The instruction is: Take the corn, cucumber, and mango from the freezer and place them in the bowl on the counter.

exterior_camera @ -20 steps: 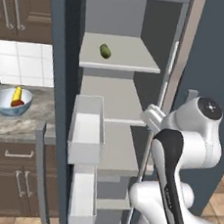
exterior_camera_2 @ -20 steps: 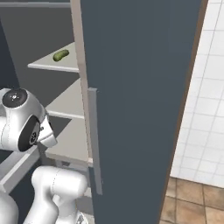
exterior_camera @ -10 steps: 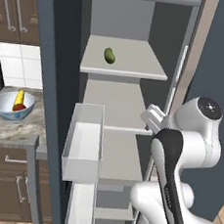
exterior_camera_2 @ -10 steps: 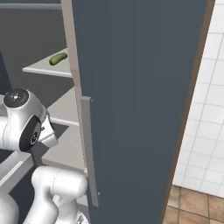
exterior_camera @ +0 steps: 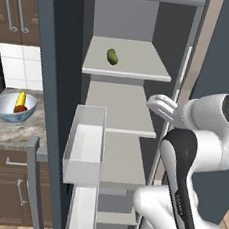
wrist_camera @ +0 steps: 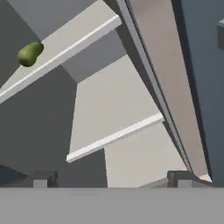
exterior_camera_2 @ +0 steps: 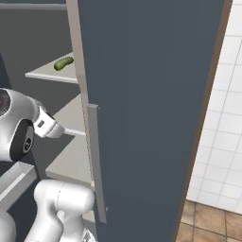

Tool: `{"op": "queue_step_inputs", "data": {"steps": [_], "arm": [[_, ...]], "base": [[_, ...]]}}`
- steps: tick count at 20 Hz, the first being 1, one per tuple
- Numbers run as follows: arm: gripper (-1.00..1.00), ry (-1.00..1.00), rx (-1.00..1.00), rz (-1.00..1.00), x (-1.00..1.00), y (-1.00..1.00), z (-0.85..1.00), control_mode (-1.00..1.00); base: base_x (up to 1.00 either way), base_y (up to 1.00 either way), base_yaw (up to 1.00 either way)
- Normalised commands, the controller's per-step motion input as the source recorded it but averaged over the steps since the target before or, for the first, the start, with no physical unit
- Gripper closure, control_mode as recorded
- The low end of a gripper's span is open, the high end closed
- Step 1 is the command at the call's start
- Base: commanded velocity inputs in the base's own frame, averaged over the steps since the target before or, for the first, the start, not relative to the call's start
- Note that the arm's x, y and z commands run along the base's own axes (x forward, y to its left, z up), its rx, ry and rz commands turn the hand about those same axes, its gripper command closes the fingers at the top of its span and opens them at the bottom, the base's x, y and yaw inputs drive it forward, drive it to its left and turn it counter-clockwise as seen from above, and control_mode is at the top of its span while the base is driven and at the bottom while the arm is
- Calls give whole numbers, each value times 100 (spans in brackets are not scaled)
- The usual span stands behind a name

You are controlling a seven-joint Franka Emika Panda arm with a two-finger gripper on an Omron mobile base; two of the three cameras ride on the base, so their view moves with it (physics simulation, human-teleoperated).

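Left base view: freezer stands open; cucumber lies alone on the upper shelf, towards its left.
Bowl: on the table left of the freezer; corn and mango inside it.
Step in hand: reach for the cucumber, the last item, by my reading.
Method: lift the hand to shelf height, enter clear of the door edge, set the fingertips across the cucumber's short width, close gently.
Gripper: jaws spread fully wide, empty, touching nothing; level with the middle shelf, below and right of the cucumber.
Risk: smooth rounded skin may slip or roll.
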Motion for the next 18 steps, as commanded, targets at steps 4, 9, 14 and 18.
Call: {"op": "queue_step_inputs", "data": {"steps": [4,9,14,18], "arm": [[-100,-37,-46,25,3,8,100,-100],[-100,-27,-34,25,47,0,92,-100],[-100,-8,-11,21,76,1,80,-100],[-100,34,-14,5,75,39,47,-100]], "base": [[0,0,0],[0,0,0],[0,0,0],[0,0,0]]}}
